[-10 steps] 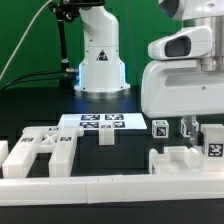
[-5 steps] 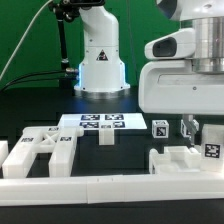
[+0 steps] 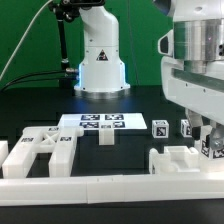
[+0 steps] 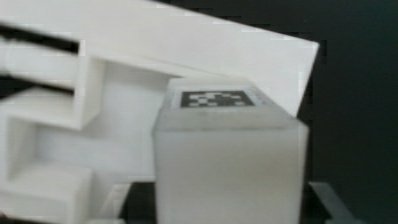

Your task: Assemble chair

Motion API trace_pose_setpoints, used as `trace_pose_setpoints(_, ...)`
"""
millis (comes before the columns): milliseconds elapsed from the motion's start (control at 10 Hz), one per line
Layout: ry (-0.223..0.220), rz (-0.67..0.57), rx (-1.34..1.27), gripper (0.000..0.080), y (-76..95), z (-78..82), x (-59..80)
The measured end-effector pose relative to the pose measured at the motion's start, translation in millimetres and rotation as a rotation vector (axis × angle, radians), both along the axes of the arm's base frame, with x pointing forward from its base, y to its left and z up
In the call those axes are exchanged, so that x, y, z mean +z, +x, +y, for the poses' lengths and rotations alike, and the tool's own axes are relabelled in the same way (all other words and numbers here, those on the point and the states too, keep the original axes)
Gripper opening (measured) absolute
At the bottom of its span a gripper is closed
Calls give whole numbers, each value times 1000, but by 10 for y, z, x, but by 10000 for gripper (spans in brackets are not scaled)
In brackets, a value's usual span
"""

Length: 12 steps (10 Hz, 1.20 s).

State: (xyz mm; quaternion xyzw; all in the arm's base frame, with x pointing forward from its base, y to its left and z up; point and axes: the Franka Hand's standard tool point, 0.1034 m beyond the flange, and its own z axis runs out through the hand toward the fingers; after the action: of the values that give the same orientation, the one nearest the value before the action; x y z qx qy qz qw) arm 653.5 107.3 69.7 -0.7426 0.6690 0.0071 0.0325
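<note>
- Target: small matte white square plastic chair leg [image 3: 213, 150] with a black-and-white tag, at four o'clock of the exterior view, standing on the white stepped part.
- Directly over it, the tool [image 3: 208, 136], come-down height low, jaws either side of the leg's upper end.
- Long axis of the leg vertical; blank end face [image 4: 217, 100] turned up at the wrist camera, centred between the jaws there.
- Clenched on the leg: jaws stopped part-open on it.
- Two small tagged white cubes standing apart, toward ten o'clock of the tool.
- Blocky white stepped part [image 3: 175, 158] under the target, reaching out toward nine o'clock; probably the notched white piece [image 4: 71, 110] close against the leg in the wrist view.
- White ladder-like frame pieces [image 3: 40, 150] well apart at nine o'clock; marker board [image 3: 100, 122] beyond them.
- Judged: next move turns on that vertical line-up, so open and let go, leaving the leg standing to be turned again, minding the stepped part beneath.
</note>
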Motion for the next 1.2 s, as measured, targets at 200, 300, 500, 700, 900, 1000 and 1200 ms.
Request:
trace_pose_setpoints(200, 4, 1, -131, 284, -21, -10, -2)
trace_pose_setpoints(300, 4, 0, -101, 284, -19, -8, -8)
trace_pose_setpoints(500, -7, 12, 107, 530, -62, 27, -18)
trace_pose_setpoints(700, -17, -28, 493, 624, -71, 145, -51)
trace_pose_setpoints(900, -23, -42, 605, 642, -89, 237, -21)
trace_pose_setpoints(1000, -26, -44, 677, 648, -88, 219, -33)
trace_pose_setpoints(1200, -35, -49, 804, 649, -86, 205, -36)
